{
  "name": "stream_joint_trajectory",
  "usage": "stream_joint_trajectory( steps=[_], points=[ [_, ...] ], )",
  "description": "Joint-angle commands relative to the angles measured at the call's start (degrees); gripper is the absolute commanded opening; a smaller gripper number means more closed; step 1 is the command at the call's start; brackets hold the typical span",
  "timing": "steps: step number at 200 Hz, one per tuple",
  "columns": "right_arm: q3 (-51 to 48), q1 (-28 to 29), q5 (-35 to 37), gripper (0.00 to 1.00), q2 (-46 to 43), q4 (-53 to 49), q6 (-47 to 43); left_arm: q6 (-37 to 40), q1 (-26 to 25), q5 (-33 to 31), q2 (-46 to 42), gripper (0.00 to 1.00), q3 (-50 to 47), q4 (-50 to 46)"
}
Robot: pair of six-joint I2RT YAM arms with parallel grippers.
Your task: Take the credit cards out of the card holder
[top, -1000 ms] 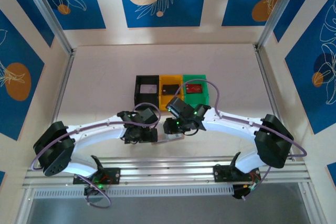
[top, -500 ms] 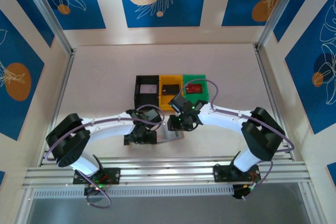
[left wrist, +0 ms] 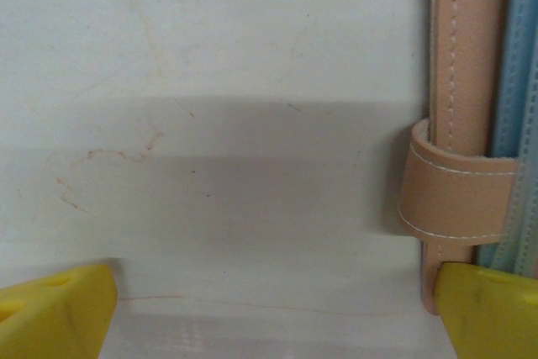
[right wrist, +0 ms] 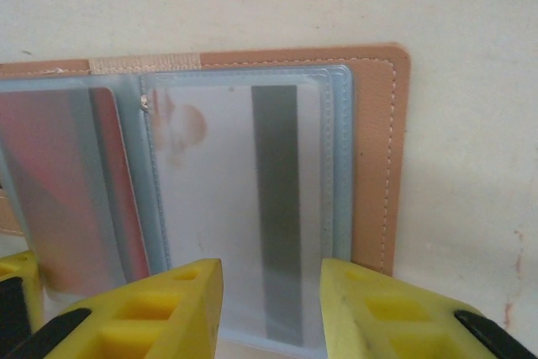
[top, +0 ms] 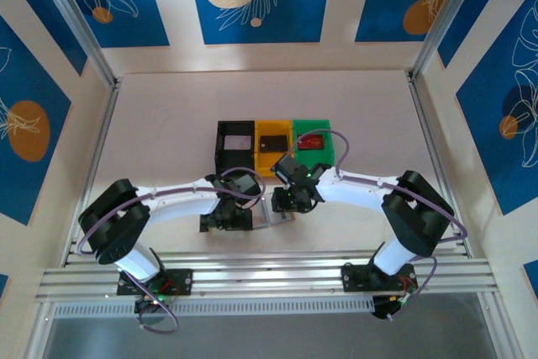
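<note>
Pale, hard, smooth tabletop (top: 168, 124). At centre a row of bins (top: 272, 145), black, yellow, green, w/ what looks like one flat card in each. Just on robot's side of them, betw. both arms, card holder (right wrist: 378, 166): open & flat, tan leather-like, clear pale-blue pockets up. Prob. light, floppy at the fold, apt to skate on tabletop unless pinned. Over its snap tab (left wrist: 454, 199) edge, left hand (left wrist: 269, 317): spread wide, gripping nothing, one fingertip (left wrist: 487, 308) at or on that edge; fair spot to press down, clear of pockets. Over outer pocket, right hand (right wrist: 271, 308): narrow gap, nothing held. In the pockets, credit cards (right wrist: 210, 208): pale card (right wrist: 277, 208) w/ dark stripe under right hand, red card (right wrist: 67, 182) in next pocket. Thin, stiff, slick, prob. snug in the sleeve; little to pinch. Best taken by exposed short edge at pocket mouth & drawn flat along sleeve, not lifted. Can't tell which side the mouth faces.
</note>
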Motion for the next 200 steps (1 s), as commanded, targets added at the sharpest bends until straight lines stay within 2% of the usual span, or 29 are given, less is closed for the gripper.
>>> stream_joint_trajectory(
  steps=[1, 133, 179, 200],
  points=[
    [-0.7, -0.2, 1.1, 0.36, 1.2, 0.4, -0.7, -0.8, 0.4, 0.2, 1.6, 0.98, -1.6, -0.1],
    [-0.3, 1.0, 3.2, 0.36, 3.0, 0.3, -1.3, -0.7, 0.4, 0.8, 1.4, 0.97, -2.3, 0.5],
    [0.1, 1.5, 0.3, 0.36, 3.8, 1.4, -2.7, -0.7, 0.3, 1.0, 1.4, 0.97, -2.4, 0.9],
    [0.7, 1.8, 2.7, 0.37, 3.9, -0.3, -2.3, -0.8, 0.3, 1.0, 1.4, 0.97, -2.5, 0.9]
  ],
)
